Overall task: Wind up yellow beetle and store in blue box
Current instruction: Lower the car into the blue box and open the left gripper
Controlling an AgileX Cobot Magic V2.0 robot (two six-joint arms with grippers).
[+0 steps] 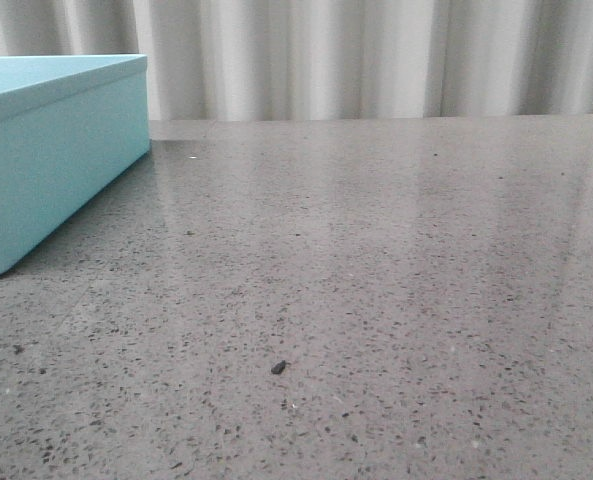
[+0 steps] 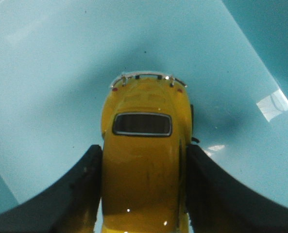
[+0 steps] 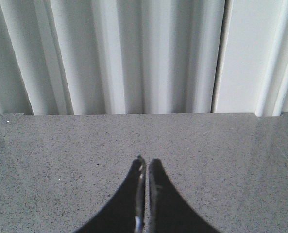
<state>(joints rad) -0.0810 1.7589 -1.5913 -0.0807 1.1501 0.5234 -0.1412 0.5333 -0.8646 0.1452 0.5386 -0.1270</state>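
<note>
Yellow glossy toy Beetle car [image 2: 144, 160], dark rear window with chrome trim, chrome bumper at its far end, is clamped across its body between the two black curved fingers [image 2: 76, 194] of the left tool [image 2: 143, 194]. Both fingers press against the car's sides. Wheels not visible from this angle.

The car is inside the large light turquoise-blue rectangular box [image 2: 46, 73]: the left wrist view shows smooth blue floor and walls on every side of it, with the car's shadow on the blue surface just beyond the bumper. Cannot tell whether the car touches the floor of the box. A bright reflection patch sits on the blue surface off to one side of the car.

In the front view the same box [image 1: 56, 160] stands at the far-left corner of the desk, cut off by the left edge of the picture, plain sides, rounded corner toward the middle. The car cannot be seen there, and only a black sliver of the left tool shows at the left edge.

The desk [image 1: 376, 280] is grey speckled stone, glossy. One small dark chip [image 1: 278, 368] lies on it near the front edge, well apart from the box.

Right tool [image 3: 144, 194]: black fingers together, tips touching or nearly so, nothing between them, hovering over bare desk, pointing toward the far edge. White pleated curtain [image 3: 134, 53] hangs behind the far edge.
</note>
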